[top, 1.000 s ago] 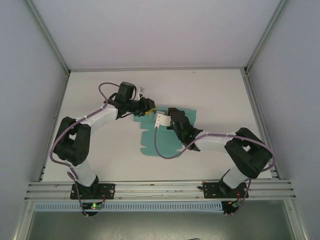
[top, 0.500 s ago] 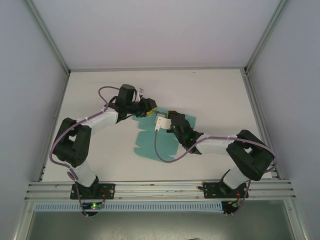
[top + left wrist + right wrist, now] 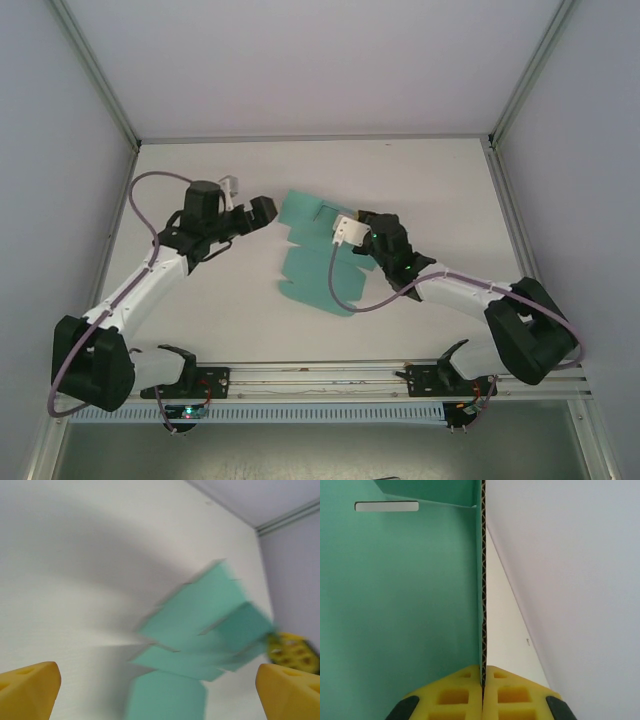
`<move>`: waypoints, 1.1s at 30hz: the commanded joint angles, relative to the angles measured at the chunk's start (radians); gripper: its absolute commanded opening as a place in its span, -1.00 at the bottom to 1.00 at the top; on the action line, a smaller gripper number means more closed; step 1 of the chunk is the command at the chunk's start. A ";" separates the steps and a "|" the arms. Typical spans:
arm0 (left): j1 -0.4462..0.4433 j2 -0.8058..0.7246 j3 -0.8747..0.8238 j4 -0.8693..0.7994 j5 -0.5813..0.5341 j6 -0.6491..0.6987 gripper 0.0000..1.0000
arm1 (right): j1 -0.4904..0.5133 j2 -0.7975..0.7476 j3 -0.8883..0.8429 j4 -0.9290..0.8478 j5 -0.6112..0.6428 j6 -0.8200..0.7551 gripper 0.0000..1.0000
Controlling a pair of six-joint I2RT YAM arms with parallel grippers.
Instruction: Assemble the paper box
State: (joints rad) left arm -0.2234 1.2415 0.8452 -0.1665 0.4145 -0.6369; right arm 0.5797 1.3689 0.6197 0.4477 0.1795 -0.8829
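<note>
The paper box [image 3: 318,262] is a flat teal-green die-cut sheet with flaps, lying mid-table with its far right part lifted. My right gripper [image 3: 362,228] is shut on that raised edge. In the right wrist view the yellow pads [image 3: 455,695] of the right gripper [image 3: 483,680] pinch the corrugated edge of the card [image 3: 400,590], which stands upright. My left gripper [image 3: 258,214] hangs open to the left of the sheet, apart from it. In the left wrist view its gripper [image 3: 160,692] is spread wide, the blurred sheet [image 3: 200,625] lies ahead, and the right gripper's yellow pad [image 3: 292,652] shows at the sheet's right.
The white table [image 3: 440,180] is bounded by metal frame rails [image 3: 320,375] at the near edge and grey walls on three sides. A slot cut [image 3: 386,506] shows in the card near its top fold.
The left gripper let go of the sheet, opened wide and drew back to the left. The right gripper shifted slightly right, still holding the sheet, which slid with it.
</note>
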 commanded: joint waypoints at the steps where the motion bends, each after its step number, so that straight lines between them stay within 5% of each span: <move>1: 0.038 0.043 -0.098 0.096 0.169 0.165 0.99 | -0.058 -0.035 0.046 -0.118 -0.252 0.091 -1.00; 6: 0.039 0.182 -0.090 0.247 0.257 0.192 0.76 | -0.094 -0.043 0.112 -0.221 -0.375 0.119 -1.00; 11: 0.030 0.306 -0.109 0.492 0.492 0.191 0.63 | -0.105 -0.029 0.121 -0.225 -0.374 0.134 -1.00; 16: -0.038 0.344 -0.078 0.453 0.500 0.262 0.38 | -0.106 -0.022 0.118 -0.223 -0.376 0.154 -1.00; 21: -0.076 0.317 -0.067 0.397 0.408 0.302 -0.02 | -0.108 -0.022 0.120 -0.204 -0.355 0.187 -1.00; 29: -0.197 0.263 -0.052 0.257 0.050 0.357 -0.63 | -0.099 -0.022 0.133 -0.196 -0.329 0.284 -1.00; 33: -0.253 0.238 -0.049 0.258 -0.053 0.349 -0.72 | -0.068 -0.012 0.140 -0.207 -0.273 0.296 -1.00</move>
State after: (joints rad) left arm -0.4397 1.5116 0.7708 0.1295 0.4946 -0.3141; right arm 0.4808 1.3499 0.7216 0.2184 -0.1104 -0.6437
